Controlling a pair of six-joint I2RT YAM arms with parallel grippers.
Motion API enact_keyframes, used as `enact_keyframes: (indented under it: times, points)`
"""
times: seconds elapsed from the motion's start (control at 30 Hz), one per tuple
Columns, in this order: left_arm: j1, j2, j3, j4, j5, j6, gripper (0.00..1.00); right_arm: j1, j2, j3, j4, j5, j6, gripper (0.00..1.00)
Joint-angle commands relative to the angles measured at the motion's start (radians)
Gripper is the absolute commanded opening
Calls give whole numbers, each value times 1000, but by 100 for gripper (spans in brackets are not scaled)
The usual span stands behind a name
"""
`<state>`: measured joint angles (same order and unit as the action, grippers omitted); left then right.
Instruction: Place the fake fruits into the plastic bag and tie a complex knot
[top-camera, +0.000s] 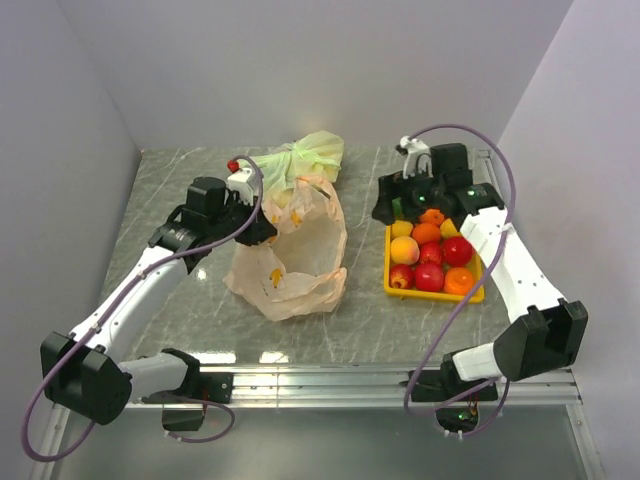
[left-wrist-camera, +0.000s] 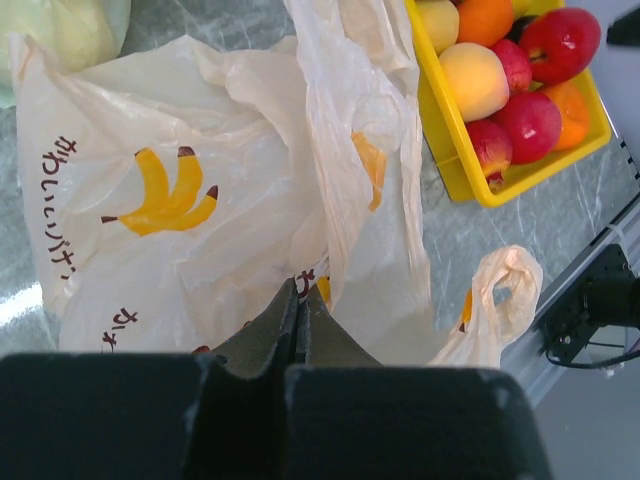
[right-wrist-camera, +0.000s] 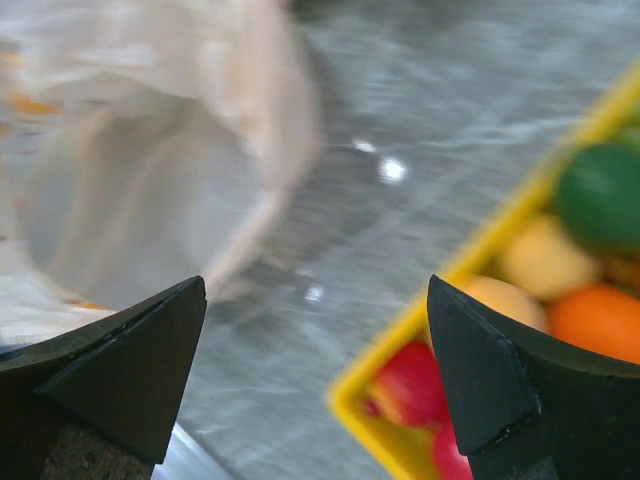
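Left gripper (left-wrist-camera: 297, 305), nearest my lens: fingers pressed together on the thin translucent peach-orange plastic bag (left-wrist-camera: 230, 130), crumpled on the grey marbled table (top-camera: 367, 312). Right gripper (right-wrist-camera: 316, 290): I read fingers spread, above small glossy plastic fruits (top-camera: 432, 255) filling the yellow plastic tray (top-camera: 388, 265).

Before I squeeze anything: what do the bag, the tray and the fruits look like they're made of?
Bag: thin plastic film, translucent peach and slightly shiny. It crinkles and falls in soft folds.
Tray: likely rigid moulded plastic, bright yellow, with smooth walls and a straight rim.
Fruits: probably hard plastic with a glossy finish. Sharp highlights sit on evenly coloured skins.
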<state>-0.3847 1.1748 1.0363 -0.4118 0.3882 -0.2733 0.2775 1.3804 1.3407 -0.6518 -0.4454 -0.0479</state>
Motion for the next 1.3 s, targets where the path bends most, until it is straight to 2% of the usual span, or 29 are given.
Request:
enact_keyframes:
  times: [0.0,0.23,0.4,0.53,0.7,0.8,0.93,1.07,1.13,1.23,1.27]
  points:
    - [1,14,15,67,29,0,0,-66,28,63,-86,74,-193,98]
    - [3,32,-1,100,72,9,0,-142,236,193,-129,157,-490,99]
    - [7,54,4,97,100,11,0,-152,350,239,-112,208,-573,99]
    - [9,65,10,88,118,13,0,-152,413,219,-30,243,-635,100]
    - [12,78,10,97,130,6,0,-152,483,241,-17,232,-650,98]
    - [13,94,18,102,123,0,0,-152,514,244,3,235,-653,90]
    - [26,111,25,99,139,-12,0,-153,536,235,34,240,-656,70]
    - [38,103,30,79,158,2,0,-153,484,223,24,191,-629,49]
    - [47,92,15,114,164,-24,0,-155,424,215,1,148,-612,45]
    - [59,88,17,148,201,-59,0,-153,312,203,-58,70,-574,44]
    - [61,94,24,149,207,-63,0,-150,284,204,-90,-14,-563,43]
